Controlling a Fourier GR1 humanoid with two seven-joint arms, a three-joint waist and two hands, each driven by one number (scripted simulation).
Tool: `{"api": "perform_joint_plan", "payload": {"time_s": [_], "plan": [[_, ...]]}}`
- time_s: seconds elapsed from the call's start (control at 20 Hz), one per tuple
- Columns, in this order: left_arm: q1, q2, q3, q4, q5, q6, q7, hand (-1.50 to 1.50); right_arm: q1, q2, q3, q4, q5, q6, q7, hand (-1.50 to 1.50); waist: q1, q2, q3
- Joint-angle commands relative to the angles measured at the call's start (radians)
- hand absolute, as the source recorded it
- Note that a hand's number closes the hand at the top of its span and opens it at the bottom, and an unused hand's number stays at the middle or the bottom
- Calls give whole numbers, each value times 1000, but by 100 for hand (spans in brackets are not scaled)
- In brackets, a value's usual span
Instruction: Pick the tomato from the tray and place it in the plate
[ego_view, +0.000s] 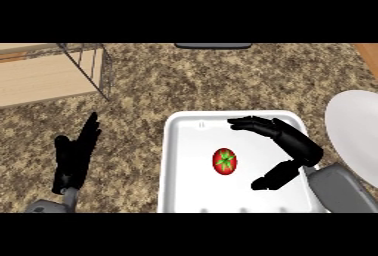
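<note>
Beside round glossy tomato (224, 161) on smooth white tray (177, 165): open right hand (295, 145)

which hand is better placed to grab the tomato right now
The right hand: it is open over the tray, fingers and thumb flanking the tomato. The left hand rests open on the counter, outside the tray.

Tomato (225, 161) in tray (184, 165), centre; right hand (291, 145) over tray, right of tomato, apparently not touching; plate (354, 135) right of tray; left hand (74, 157) left of tray
</note>
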Motion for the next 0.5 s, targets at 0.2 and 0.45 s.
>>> {"api": "perform_joint_plan", "payload": {"time_s": [0.2,0.45], "plan": [[33,-19,0,1,-30,4,-24,0,-133,-62,74,-128,187,79,269,-150,-3,-3,-1],[-44,-19,37,61,-13,-30,-13,0,-250,-47,133,-102,201,274,455,-150,-1,1,-2]]}}
